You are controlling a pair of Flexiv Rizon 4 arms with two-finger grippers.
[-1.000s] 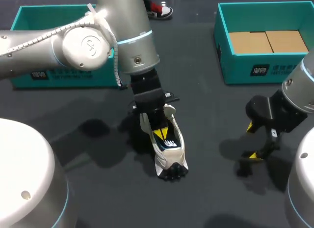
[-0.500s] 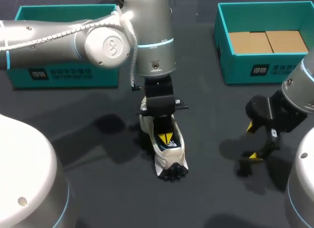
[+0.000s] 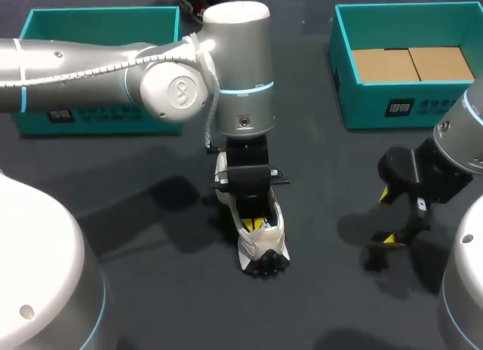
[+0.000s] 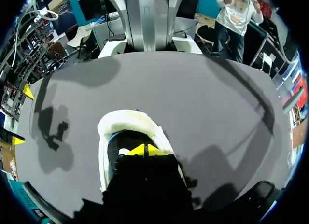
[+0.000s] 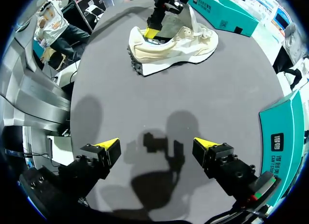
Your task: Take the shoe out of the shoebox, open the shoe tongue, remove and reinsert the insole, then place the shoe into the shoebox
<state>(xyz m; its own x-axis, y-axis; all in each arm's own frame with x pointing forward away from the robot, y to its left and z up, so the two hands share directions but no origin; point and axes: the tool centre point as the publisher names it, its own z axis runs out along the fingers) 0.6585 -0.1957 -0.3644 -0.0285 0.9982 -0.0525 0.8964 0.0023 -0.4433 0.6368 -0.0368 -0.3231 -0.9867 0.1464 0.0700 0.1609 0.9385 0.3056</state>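
Cream-white sneaker with black lugged sole [image 3: 262, 247] [image 4: 126, 121] [image 5: 179, 44] stood upright on dark grey tabletop [image 3: 162, 286], mid-table, toe toward near edge, outside both boxes. Left gripper [image 3: 256, 223] [image 4: 145, 149] pointed straight down into sneaker's opening; claw open or closed: could not tell. Right gripper [image 3: 387, 216] [image 5: 159, 147] hung over bare tabletop at near right, well apart from sneaker, claw spread wide, holding nothing. Teal open shoebox with brown cardboard panels inside [image 3: 377, 105] sat far right. Second teal box [image 3: 98, 116] sat far left.

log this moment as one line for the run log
shoe: on table, sole down | left gripper: shut, tips inside shoe opening | right gripper: open, apart from shoe
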